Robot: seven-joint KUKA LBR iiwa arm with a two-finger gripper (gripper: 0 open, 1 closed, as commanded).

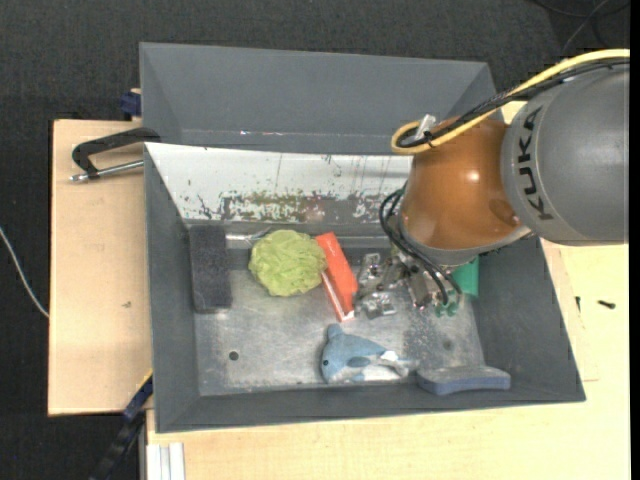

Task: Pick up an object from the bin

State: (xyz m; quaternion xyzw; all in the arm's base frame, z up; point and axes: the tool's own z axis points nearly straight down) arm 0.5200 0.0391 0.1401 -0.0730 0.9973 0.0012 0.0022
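Gripper [386, 290] just beside orange block [336, 271], bin centre.

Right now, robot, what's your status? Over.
Gripper low, right beside the orange block. Blue whale toy close below it in view. Green crumpled ball on the block's other side. Over.

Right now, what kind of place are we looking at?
Probably a robotics lab's bin-picking test cell: a grey metal bin holds mismatched loose things, such as a green crumpled lump, an orange block and a blue toy-like piece, and a KUKA-lettered arm reaches in.
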